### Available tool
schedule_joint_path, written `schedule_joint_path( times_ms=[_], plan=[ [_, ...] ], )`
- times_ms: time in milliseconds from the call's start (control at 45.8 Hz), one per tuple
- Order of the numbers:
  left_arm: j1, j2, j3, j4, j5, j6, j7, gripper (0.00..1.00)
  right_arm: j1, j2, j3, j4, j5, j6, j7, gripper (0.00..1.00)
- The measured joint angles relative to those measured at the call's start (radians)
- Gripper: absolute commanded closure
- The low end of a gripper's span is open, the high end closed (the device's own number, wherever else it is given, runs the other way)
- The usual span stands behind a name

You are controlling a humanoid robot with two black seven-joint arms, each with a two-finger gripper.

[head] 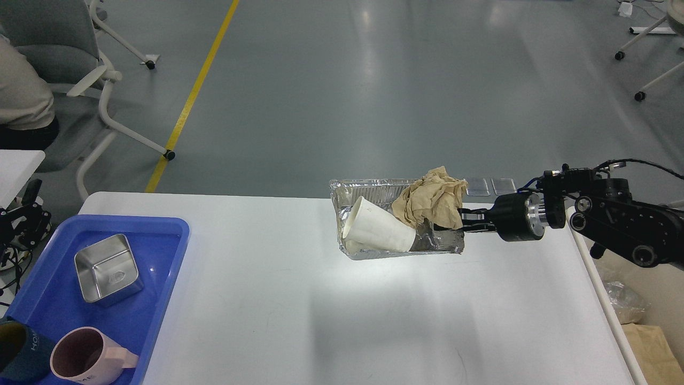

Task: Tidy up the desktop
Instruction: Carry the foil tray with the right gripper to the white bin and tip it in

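Desktop: white, rectangular, rounded corners; it fills the lower part of our head view, long axis running left to right. Far edge borders grey floor; the right edge drops off beside a brown paper bag and a clear plastic bag in a beige bin. The broad middle and near surface lies bare, carrying only a soft shadow.

Foil tray: crumpled aluminium, held in the air above the far right part of the desktop, its shadow well below it on the surface. Long axis roughly left to right. Inside: a white paper cup on its side, mouth toward the left, and a crumpled brown paper piled at the right end.

Our right gripper: enters from the right, fingers closed narrowly on the tray's right end, partly hidden behind the brown paper. The arm reaches in across the desktop's right edge.

Our left gripper: we see only a dark part of it at the left edge; the rest lies outside the view.

Blue tray: on the desktop's left end, well apart from the foil tray. It holds a square metal tin, a pink mug and a dark teal mug.

Office chair: beyond the far left corner, on the floor beside a yellow floor line.
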Motion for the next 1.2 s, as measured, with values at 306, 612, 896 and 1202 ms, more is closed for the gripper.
schedule_joint_path(
  times_ms=[306,612,896,1202],
  plan=[
    [0.002,-0.075,-0.004,-0.003,0.000,0.011,-0.007,0.04,-0.023,-0.084,-0.001,0.001,0.095,-0.037,-0.003,1.00],
    [-0.019,-0.100,0.002,-0.003,0.000,0.049,-0.008,0.04,-0.079,-0.234,0.002,-0.017,0.210,-0.073,-0.002,1.00],
    [-0.039,-0.125,0.015,0.000,0.000,0.051,0.000,0.04,-0.170,-0.348,0.004,-0.037,0.434,-0.157,0.001,1.00],
    [-0.085,-0.155,0.068,0.007,-0.002,0.050,0.008,0.04,-0.293,-0.431,0.005,-0.129,0.643,-0.204,0.001,1.00]
  ],
)
